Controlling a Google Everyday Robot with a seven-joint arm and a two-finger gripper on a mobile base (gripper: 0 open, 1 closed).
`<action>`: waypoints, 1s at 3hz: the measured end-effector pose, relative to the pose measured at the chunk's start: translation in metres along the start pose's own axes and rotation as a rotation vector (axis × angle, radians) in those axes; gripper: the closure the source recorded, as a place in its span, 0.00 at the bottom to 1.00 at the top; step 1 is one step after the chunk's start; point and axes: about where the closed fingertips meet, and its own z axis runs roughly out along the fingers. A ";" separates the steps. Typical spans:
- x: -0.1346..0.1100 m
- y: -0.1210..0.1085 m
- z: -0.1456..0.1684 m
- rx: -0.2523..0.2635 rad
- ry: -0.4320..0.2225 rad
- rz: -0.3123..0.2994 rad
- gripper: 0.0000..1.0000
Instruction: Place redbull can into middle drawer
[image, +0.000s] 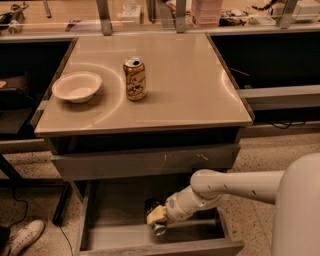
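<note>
Grey middle drawer: pulled open at 6 o'clock, under the table.
Gripper: inside that drawer, arm reaching from 3 o'clock; hold cannot be told.
Redbull can: silver end at the gripper's 6 o'clock, inside the drawer.

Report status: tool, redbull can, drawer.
Tool low inside open middle drawer. Redbull can at tool, silver end showing. Gold can, bowl on tabletop, out of way.

Low inside middle drawer, gripper half lost in shadow, outline unclear. Of redbull can, only a small silver end showing below it; markings unreadable. Drawer's rear hidden under scratched drawer front. White shoe cut by lower-left edge.
</note>
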 end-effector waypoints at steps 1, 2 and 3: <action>-0.006 -0.008 0.020 -0.002 -0.031 0.030 1.00; -0.012 -0.017 0.034 0.000 -0.053 0.050 1.00; -0.019 -0.024 0.039 0.011 -0.075 0.059 1.00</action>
